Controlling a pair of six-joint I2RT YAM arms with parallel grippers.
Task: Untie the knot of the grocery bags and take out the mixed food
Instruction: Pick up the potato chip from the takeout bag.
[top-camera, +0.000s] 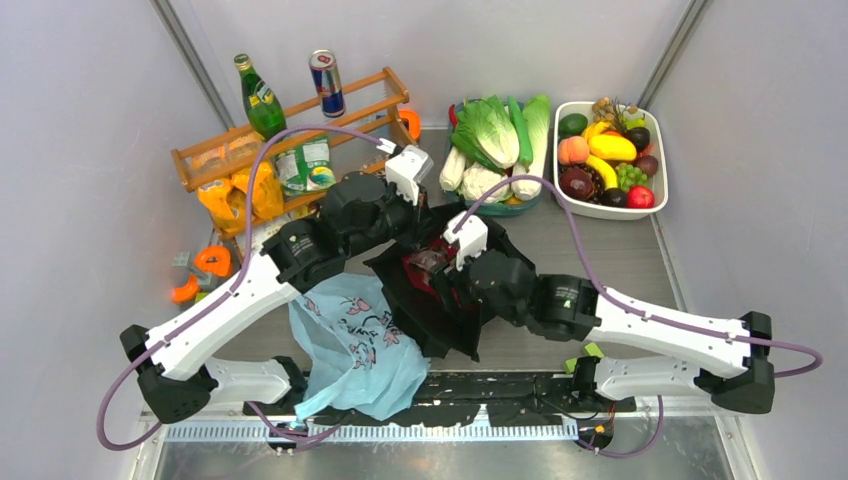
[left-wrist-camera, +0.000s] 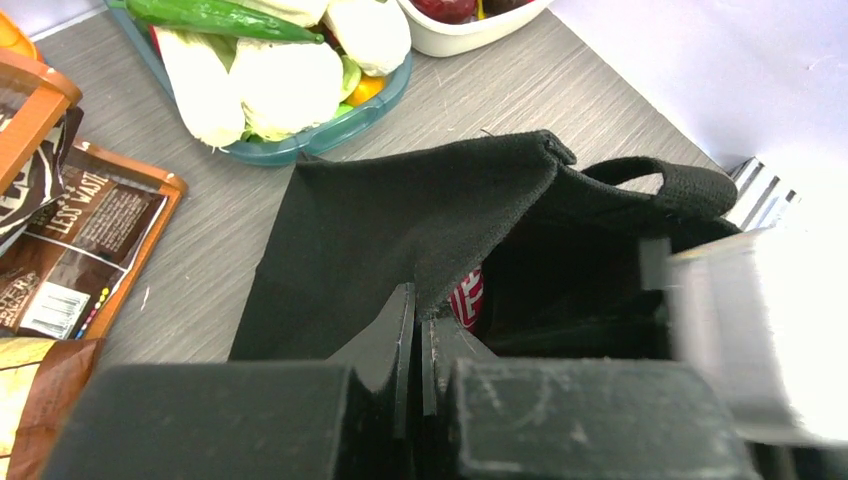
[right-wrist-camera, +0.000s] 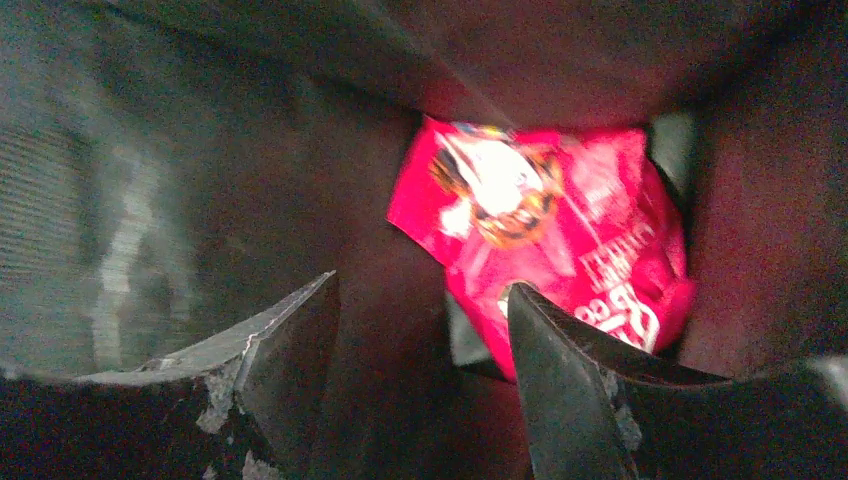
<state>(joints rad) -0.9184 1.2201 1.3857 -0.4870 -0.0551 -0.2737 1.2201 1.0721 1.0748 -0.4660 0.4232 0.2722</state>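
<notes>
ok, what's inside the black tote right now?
A shiny pink-red snack packet, with the open right pincer poised at it. The left pincer pinches the black tote at its rim. Anything deeper is dark or covered by fabric.

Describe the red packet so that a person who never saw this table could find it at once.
Find the black tote lying at the middle of the table, beside the light-blue bag. Look into its open mouth, where the right tool reaches in. The packet there is shiny red with white print, the only bright thing among dark fabric.
</notes>
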